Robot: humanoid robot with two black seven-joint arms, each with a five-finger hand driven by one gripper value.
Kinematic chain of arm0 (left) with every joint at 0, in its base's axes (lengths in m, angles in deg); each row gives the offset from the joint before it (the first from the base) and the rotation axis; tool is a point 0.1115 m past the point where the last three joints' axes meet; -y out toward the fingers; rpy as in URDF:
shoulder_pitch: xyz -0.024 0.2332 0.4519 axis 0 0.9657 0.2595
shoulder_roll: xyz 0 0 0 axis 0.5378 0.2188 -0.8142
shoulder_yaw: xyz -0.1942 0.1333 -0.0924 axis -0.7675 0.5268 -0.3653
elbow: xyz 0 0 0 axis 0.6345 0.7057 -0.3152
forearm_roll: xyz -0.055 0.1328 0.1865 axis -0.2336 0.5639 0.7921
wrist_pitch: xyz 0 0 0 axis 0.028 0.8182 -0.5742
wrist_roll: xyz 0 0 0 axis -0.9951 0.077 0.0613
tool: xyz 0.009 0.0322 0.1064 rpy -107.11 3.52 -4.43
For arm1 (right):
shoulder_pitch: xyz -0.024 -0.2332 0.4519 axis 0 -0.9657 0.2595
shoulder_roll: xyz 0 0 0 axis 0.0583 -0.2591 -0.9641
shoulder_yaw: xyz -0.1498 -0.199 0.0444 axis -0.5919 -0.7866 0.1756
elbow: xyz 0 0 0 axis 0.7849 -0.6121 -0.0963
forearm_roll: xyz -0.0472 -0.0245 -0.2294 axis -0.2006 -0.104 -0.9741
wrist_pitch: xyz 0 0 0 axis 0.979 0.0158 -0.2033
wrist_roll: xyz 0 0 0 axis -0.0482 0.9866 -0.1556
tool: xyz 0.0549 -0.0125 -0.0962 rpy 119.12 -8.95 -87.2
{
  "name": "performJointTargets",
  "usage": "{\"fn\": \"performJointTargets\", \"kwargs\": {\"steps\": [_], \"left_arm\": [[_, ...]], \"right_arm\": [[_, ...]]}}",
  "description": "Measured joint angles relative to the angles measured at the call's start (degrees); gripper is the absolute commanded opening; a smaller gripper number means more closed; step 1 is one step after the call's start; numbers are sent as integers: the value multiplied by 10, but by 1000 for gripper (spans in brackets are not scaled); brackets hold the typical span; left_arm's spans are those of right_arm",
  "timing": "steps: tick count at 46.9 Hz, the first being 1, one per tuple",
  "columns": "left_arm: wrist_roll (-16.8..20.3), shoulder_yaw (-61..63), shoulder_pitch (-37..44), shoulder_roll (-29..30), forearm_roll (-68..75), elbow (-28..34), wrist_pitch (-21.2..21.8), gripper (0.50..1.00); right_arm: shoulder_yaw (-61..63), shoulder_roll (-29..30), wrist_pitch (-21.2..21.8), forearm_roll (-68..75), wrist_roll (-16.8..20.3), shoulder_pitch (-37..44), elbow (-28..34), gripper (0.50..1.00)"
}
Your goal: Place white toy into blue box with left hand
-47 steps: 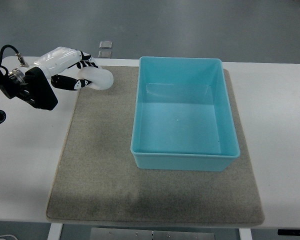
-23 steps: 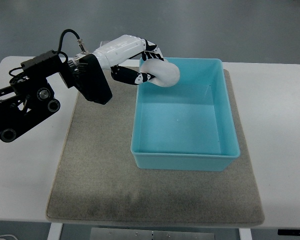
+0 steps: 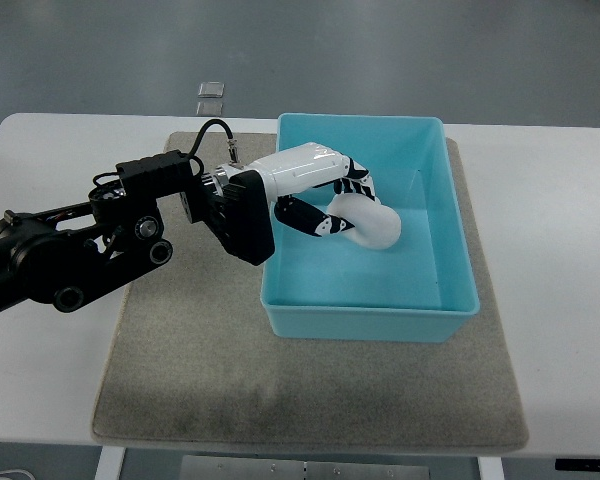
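Big gray mat (image 3: 190, 370) on the white table (image 3: 560, 250). Blue box (image 3: 450, 300) on the mat. Left hand (image 3: 330, 195) over the box, fingers curled tight around the white toy (image 3: 372, 224). Could bounce out or tip if dropped from too high. Could stick to the fingers if not opened wide.

A white tabletop (image 3: 560, 220) with rounded corners carries a grey-brown felt mat (image 3: 190, 350). Beyond its far edge lies a smooth grey-blue floor (image 3: 400, 55), with two small square metal plates (image 3: 210, 96) set in it. The light is even.
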Motion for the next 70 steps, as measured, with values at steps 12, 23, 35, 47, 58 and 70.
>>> {"fn": "performJointTargets", "kwargs": {"steps": [12,23,35,47,58,70], "left_arm": [[-3,14,6,0,0,19,-2,992],[-3,9,9,5,-7,18,-8,992],[-3,-26,9,9,-133,16,2,994],[-3,-85,10,22,-376,21,5,994],[-1,-124,11,25,-583,59,16,994],[-2,-132,10,24,-819,135,15,996]], "right_arm": [[0,0,0,0,0,0,0,936],[0,0,0,0,0,0,0,936],[0,0,0,0,0,0,0,936],[0,0,0,0,0,0,0,936],[0,0,0,0,0,0,0,936],[0,0,0,0,0,0,0,936]]}}
